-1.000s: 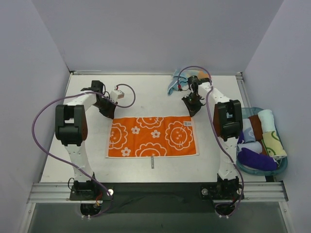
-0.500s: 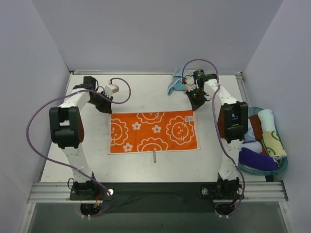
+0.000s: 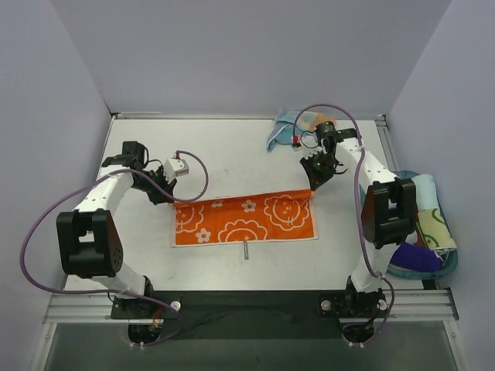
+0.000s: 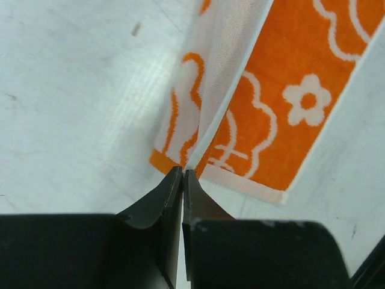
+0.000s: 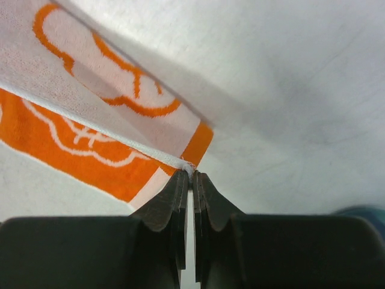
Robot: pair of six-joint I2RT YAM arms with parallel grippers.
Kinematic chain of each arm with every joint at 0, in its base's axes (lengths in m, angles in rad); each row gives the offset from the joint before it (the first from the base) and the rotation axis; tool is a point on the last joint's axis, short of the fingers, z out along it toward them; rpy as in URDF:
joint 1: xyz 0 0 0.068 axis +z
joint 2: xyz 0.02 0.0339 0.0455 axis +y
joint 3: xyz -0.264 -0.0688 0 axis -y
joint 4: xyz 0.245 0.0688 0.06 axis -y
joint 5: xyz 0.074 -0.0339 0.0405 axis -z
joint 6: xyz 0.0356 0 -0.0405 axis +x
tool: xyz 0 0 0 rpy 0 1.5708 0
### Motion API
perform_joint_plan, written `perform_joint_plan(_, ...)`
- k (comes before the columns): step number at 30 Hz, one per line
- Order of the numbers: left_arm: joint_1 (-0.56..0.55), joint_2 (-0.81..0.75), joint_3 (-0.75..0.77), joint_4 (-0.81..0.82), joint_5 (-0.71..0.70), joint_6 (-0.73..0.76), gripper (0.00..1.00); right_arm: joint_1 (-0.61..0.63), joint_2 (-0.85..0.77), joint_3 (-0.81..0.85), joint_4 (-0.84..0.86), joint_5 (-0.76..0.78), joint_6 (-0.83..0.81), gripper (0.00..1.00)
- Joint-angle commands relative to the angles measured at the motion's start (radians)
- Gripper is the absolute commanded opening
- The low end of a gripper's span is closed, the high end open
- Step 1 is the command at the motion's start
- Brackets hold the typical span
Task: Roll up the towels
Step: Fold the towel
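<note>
An orange towel [image 3: 247,224] with white flower prints lies in the middle of the table, and its underside is white with orange prints. My left gripper [image 3: 172,199] is shut on its far left corner. My right gripper [image 3: 313,185] is shut on its far right corner. The far edge is lifted off the table and drawn toward the near edge. In the left wrist view the gripper [image 4: 182,171] pinches the towel [image 4: 289,72] at its white hem. In the right wrist view the gripper [image 5: 192,173] pinches the towel [image 5: 72,138] corner. A light blue towel [image 3: 282,131] lies crumpled at the back.
A blue basket [image 3: 452,263] at the table's right edge holds several rolled cloths, among them a purple one [image 3: 414,255]. A small grey mark [image 3: 245,249] sits just in front of the orange towel's near edge. Walls enclose the table on three sides.
Both grippers have moved toward the near edge with the towel's far corners in them. The far edge has risen and the flat part of the towel looks narrower.
</note>
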Motion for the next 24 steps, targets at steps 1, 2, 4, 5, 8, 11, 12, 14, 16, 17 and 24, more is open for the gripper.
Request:
perform_joint_plan(1, 0.005, -0.080, -0.079, -0.104, 0.028, 0.153, 0.00, -0.007, -0.079, -0.078, -0.057, -0.043, -0.049, 0.00)
perform_joint_plan(2, 0.006, -0.092, -0.098, -0.118, 0.020, 0.167, 0.00, -0.005, -0.101, -0.100, -0.060, -0.049, -0.059, 0.00)
perform_joint_plan(4, 0.005, -0.112, -0.154, -0.121, 0.005, 0.197, 0.00, -0.004, -0.125, -0.157, -0.057, -0.064, -0.069, 0.00)
perform_joint_plan(5, 0.000, -0.113, -0.168, -0.119, -0.007, 0.200, 0.00, -0.001, -0.127, -0.174, -0.058, -0.070, -0.076, 0.00)
perform_joint_plan(8, -0.009, -0.065, -0.201, -0.080, -0.021, 0.165, 0.00, 0.015, -0.101, -0.223, -0.054, -0.078, -0.083, 0.00)
perform_joint_plan(11, -0.021, -0.002, -0.210, -0.024, -0.033, 0.099, 0.00, 0.025, -0.049, -0.235, -0.021, -0.080, -0.063, 0.00)
perform_joint_plan(12, -0.021, 0.013, -0.205, -0.015, -0.032, 0.078, 0.00, 0.028, -0.036, -0.229, -0.009, -0.081, -0.053, 0.00)
perform_joint_plan(14, -0.020, 0.042, -0.190, 0.006, -0.024, 0.053, 0.00, 0.027, -0.012, -0.220, -0.003, -0.081, -0.049, 0.00)
perform_joint_plan(16, -0.020, 0.055, -0.173, 0.012, -0.023, 0.029, 0.00, 0.027, -0.001, -0.206, -0.003, -0.075, -0.046, 0.00)
perform_joint_plan(17, -0.020, 0.061, -0.153, 0.014, -0.021, 0.020, 0.00, 0.027, -0.001, -0.203, -0.005, -0.072, -0.044, 0.00)
perform_joint_plan(24, -0.020, -0.014, -0.098, -0.095, -0.021, 0.055, 0.00, 0.022, -0.084, -0.185, -0.044, -0.061, -0.055, 0.00)
